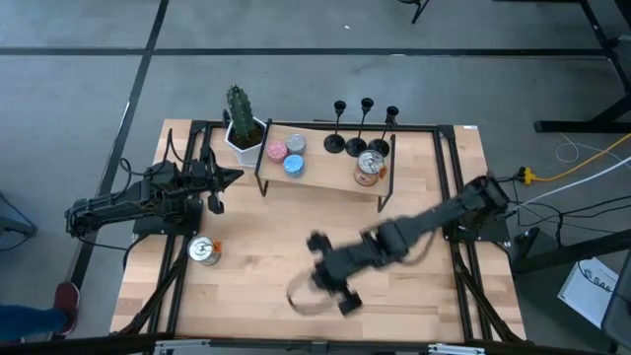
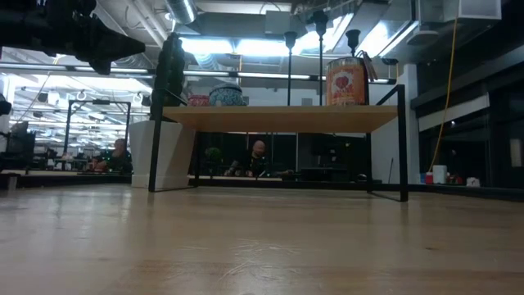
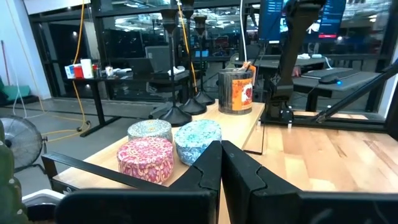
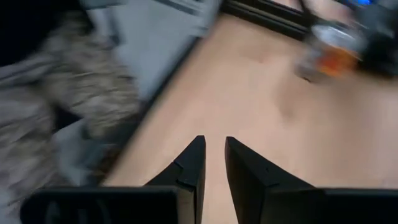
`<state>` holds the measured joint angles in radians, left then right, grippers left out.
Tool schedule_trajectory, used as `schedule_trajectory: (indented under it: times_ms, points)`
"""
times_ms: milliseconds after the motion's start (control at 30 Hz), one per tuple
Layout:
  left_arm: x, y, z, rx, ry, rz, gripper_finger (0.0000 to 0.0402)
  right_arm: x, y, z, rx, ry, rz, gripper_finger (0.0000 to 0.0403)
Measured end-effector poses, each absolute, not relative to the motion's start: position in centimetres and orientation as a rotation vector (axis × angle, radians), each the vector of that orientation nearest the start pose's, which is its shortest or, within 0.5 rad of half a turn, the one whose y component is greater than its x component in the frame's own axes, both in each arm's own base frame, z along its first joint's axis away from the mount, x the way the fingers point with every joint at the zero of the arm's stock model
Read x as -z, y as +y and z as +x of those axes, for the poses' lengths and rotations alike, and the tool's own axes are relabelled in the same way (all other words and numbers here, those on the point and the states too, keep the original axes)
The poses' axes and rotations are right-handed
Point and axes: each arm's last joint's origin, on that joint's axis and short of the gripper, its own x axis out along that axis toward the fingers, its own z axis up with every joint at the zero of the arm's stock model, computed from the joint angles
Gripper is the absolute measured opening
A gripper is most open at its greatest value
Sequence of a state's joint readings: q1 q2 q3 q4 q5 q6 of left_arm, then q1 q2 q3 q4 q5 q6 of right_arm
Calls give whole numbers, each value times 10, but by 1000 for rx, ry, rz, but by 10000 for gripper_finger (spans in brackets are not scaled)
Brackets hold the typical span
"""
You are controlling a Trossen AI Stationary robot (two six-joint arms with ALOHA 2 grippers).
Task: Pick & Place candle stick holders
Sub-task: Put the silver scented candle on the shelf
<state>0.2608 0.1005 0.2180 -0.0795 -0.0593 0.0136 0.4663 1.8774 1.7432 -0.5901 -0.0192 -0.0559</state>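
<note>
A: Checking the candle stick holders (image 1: 357,147), sitting where?

B: Standing upright, all three in a row along the back right edge of the shelf (image 1: 325,179). Crowding just behind the orange can (image 1: 370,168); bases looking close together, possibly touching, hard to tell.

A: Being held by anything?

B: No, standing free, well apart from both grippers.

A: Left gripper (image 1: 229,177) doing what?

B: Hovering off the left end of the shelf, pointing along it at the pink tin (image 3: 146,158), blue tin (image 3: 198,140) and grey tin (image 3: 149,129). Fingers (image 3: 208,165) pressing together, pinching nothing.

A: Right gripper (image 1: 345,301)?

B: Reaching out over the front middle of the table (image 1: 266,276), far from the shelf. Fingers (image 4: 193,165) standing slightly parted, showing bare wood in the gap, carrying nothing.

A: Logging anything else?

B: Cactus (image 1: 238,104) sitting in a white pot on the table just off the left end of the shelf, second can (image 1: 204,250) standing on the table, front left, near the left arm
</note>
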Motion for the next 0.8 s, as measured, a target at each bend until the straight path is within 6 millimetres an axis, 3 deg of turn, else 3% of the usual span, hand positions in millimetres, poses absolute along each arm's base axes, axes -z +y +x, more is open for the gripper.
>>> schedule_trajectory:
  times_ms: [133, 267, 500, 667, 800]
  points:
    - [-223, 25, 87, -319, -52, -42, 6, -320, 230, 359, -574, 634, -255, 65]
    - [-223, 25, 87, -315, -69, -152, 6, -311, 247, 352, -497, 560, -291, 65]
    - [-222, 25, 87, -314, -74, -197, 6, -286, 252, 354, -441, 467, -220, 65]
    - [-223, 24, 87, -267, -97, -323, 6, -269, 251, 353, -448, 444, -234, 65]
    - [-224, 23, 87, -235, -91, -286, 6, -262, 249, 351, -453, 427, -251, 65]
